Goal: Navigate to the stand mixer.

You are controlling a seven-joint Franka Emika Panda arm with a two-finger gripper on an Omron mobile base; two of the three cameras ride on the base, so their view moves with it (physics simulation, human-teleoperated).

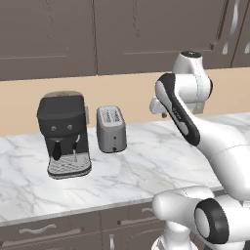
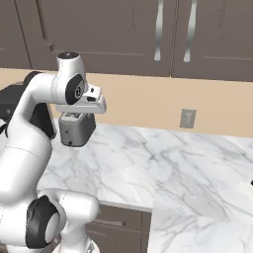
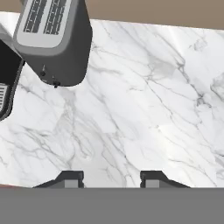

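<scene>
Nearest, I log my gripper (image 3: 111, 179) hanging over bare marble counter (image 1: 161, 156), its two fingertips (image 3: 70, 178) well apart with nothing between them. Next out, a silver toaster (image 1: 111, 129) stands on the counter, just beside a black espresso machine (image 1: 63, 133) with a drip tray to its left. Farther back, a beige wall carries one outlet (image 2: 187, 118) under dark cabinets (image 2: 148, 34). I can't place the stand mixer from these views.

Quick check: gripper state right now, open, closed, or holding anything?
Gripper: open, nothing between the fingertips, hovering over bare marble counter to the right of the toaster.
</scene>
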